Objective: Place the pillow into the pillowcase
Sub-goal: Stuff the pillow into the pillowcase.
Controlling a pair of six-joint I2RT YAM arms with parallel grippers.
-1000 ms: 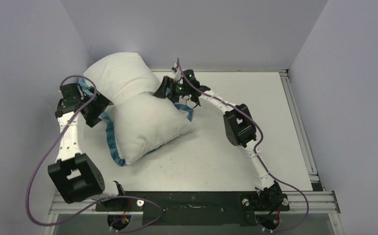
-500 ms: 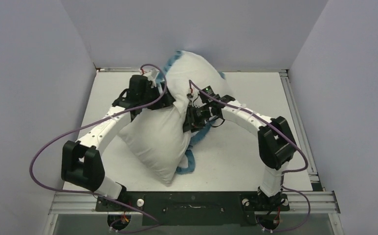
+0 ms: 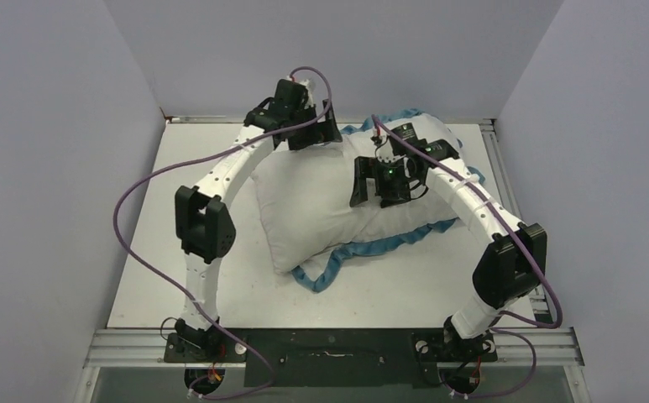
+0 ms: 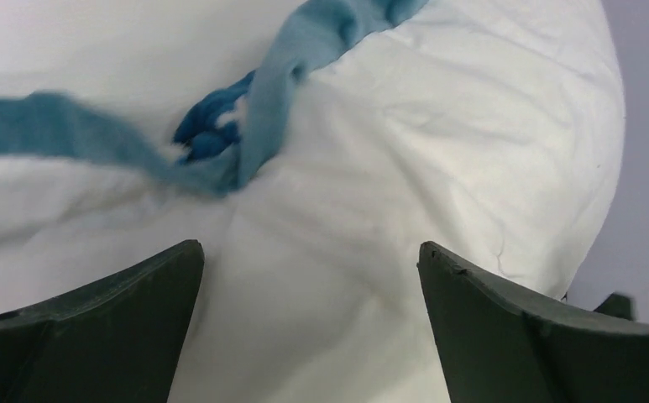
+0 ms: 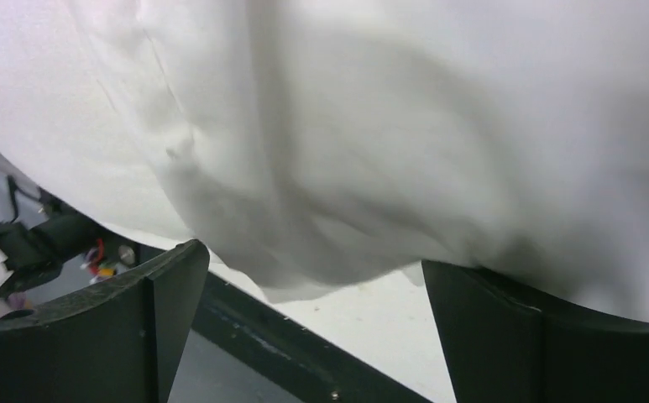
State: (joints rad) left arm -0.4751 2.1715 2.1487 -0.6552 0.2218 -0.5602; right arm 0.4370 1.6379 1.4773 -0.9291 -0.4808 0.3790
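The plump white pillow (image 3: pixel 312 201) lies across the middle of the table, tilted from near left to far right. The pillowcase (image 3: pixel 350 252) shows as a blue ruffled edge under the pillow's near side and again at its far end. My left gripper (image 3: pixel 308 134) hangs open over the pillow's far left corner; in the left wrist view (image 4: pixel 311 248) white fabric fills the gap and the blue ruffle (image 4: pixel 253 126) crosses beyond. My right gripper (image 3: pixel 379 185) is open above the pillow's middle; the right wrist view (image 5: pixel 314 252) shows white pillow fabric (image 5: pixel 388 126) just past its fingertips.
Grey walls close in the white table (image 3: pixel 186 218) on the left, back and right. A metal rail (image 3: pixel 514 210) runs along the right edge, and a black front rail (image 3: pixel 329 344) carries both arm bases. Purple cables loop off both arms.
The pillow moved from the far left, was lifted mid-table, and now lies flat across the centre. Both arms swung to the right; both grippers stand open over it.
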